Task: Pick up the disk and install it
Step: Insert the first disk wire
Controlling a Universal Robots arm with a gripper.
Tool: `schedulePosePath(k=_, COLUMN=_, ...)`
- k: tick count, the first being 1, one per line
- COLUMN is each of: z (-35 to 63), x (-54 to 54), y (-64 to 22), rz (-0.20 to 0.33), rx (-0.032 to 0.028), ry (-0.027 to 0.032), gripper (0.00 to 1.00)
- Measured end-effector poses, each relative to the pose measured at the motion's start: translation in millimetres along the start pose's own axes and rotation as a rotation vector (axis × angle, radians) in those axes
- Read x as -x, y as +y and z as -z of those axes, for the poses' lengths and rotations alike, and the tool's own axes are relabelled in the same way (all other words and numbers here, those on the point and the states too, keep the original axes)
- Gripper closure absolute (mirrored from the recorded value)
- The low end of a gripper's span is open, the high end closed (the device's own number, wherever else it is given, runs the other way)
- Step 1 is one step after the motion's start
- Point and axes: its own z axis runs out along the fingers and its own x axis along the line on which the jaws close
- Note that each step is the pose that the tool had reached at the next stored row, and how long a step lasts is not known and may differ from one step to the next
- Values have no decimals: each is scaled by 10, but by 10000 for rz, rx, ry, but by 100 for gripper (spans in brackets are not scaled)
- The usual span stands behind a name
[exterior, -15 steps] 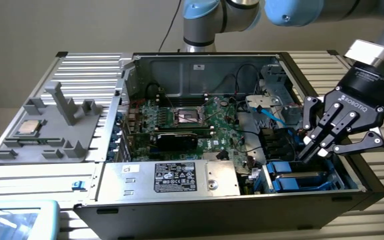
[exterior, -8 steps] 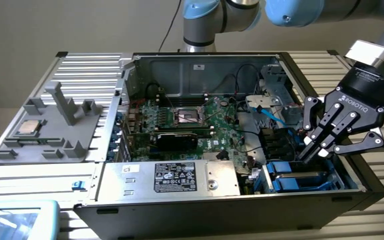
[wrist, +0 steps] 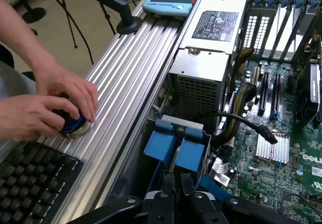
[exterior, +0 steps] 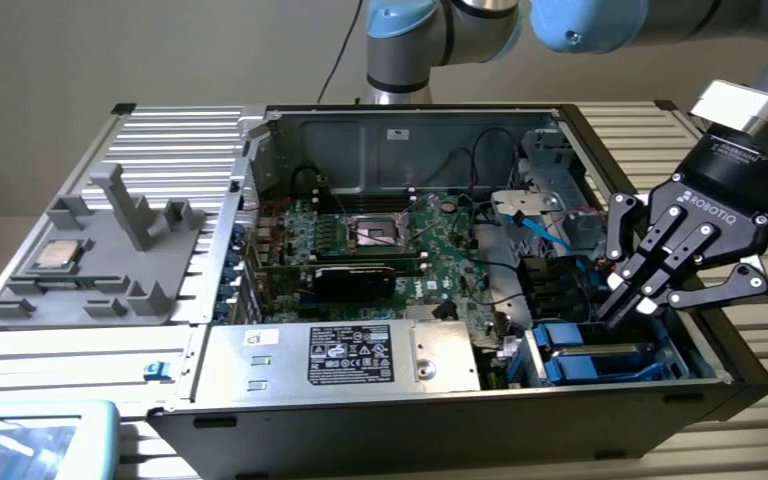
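Observation:
The disk (exterior: 598, 358) sits in the drive bay at the near corner of the open computer case, on the exterior view's right, and its bright blue carrier shows there. My gripper (exterior: 615, 312) reaches down into that bay with its fingers drawn close together, tips at the carrier's top edge. In the wrist view the disk (wrist: 191, 153) shows two blue tabs, and the gripper (wrist: 177, 178) meets them at the gap between the tabs. Whether the tips pinch the carrier or only rest on it I cannot tell.
A silver power supply box (exterior: 344, 355) lies beside the bay, with the motherboard (exterior: 398, 240) behind it. A grey fixture (exterior: 104, 270) with a CPU chip (exterior: 57, 255) stands on the exterior view's left. A person's hands (wrist: 50, 108) rest on a knob by a keyboard (wrist: 30, 183).

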Motion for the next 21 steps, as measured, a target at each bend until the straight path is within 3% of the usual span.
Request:
schedulePosePath(k=3, z=33, x=-7, y=23, rz=-3, rx=-8, ry=3, gripper=76)
schedulePosePath(k=4, z=52, x=-11, y=36, rz=-10, rx=-20, ry=7, gripper=69)
schedulePosePath(k=5, z=63, x=-13, y=45, rz=-27, rx=-65, ry=17, gripper=69)
schedulePosePath(k=6, z=67, x=-13, y=47, rz=-63, rx=-173, ry=38, gripper=69)
schedulePosePath(k=9, z=71, x=-15, y=51, rz=-202, rx=-578, ry=121, gripper=69)
schedulePosePath(k=10, z=75, x=-15, y=55, rz=-234, rx=-670, ry=139, gripper=69)
schedulePosePath(k=12, z=88, x=-22, y=70, rz=-269, rx=-772, ry=159, gripper=69)
schedulePosePath(k=17, z=124, x=-59, y=117, rz=-328, rx=-949, ry=192, gripper=69)
schedulePosePath(k=19, z=132, x=-72, y=130, rz=-370, rx=-1065, ry=221, gripper=69)
schedulePosePath(k=21, z=127, x=-72, y=141, rz=-430, rx=-1249, ry=251, gripper=69)
